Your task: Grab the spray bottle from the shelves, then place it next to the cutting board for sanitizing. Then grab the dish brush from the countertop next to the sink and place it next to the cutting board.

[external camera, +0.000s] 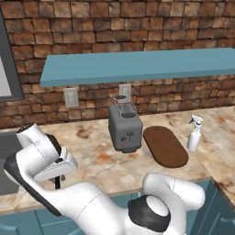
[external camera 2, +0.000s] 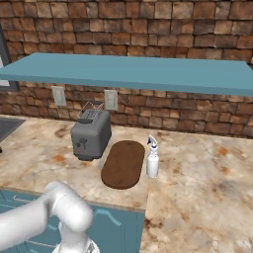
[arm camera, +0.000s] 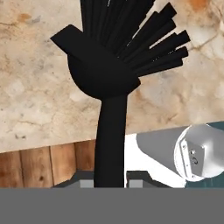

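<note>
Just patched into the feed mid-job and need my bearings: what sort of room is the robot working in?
Most likely a home kitchen: a toaster and wooden cutting board sit on a stone countertop over teal cabinets, and a dish brush is in hand.

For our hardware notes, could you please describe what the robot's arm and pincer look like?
The arm is made of smooth, rounded glossy white segments with dark charcoal joints, one showing as a round dark cap ringed in white. No cables or markings show. In the hand view, the pincer has small dark grey finger tips.
</note>
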You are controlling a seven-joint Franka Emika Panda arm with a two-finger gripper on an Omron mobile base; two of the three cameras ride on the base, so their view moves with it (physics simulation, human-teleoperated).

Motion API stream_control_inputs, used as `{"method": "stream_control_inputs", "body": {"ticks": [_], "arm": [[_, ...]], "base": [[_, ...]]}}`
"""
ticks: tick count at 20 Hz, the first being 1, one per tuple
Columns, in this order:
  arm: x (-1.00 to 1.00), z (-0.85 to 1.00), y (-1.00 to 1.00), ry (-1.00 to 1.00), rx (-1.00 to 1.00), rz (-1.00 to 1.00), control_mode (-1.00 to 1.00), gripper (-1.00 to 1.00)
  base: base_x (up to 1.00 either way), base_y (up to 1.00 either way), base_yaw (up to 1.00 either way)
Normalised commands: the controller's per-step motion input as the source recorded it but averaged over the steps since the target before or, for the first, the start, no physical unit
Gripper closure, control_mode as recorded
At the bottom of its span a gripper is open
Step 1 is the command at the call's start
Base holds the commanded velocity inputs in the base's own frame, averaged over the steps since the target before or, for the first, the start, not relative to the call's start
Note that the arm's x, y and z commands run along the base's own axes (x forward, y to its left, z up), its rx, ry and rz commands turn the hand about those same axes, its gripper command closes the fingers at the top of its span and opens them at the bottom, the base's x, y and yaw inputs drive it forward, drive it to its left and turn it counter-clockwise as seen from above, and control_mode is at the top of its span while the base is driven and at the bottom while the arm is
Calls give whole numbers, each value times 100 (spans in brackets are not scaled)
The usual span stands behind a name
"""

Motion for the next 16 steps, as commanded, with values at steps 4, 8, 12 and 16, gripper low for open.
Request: {"method": "stream_control_inputs", "body": {"ticks": [4,8,12,16], "arm": [[9,7,-100,-5,14,22,-100,100],[16,6,-100,-6,15,19,-100,100],[16,0,-100,-4,11,20,-100,100],[24,11,-91,0,0,23,-100,100]], "base": [[0,0,0],[0,0,0],[0,0,0],[0,0,0]]}}
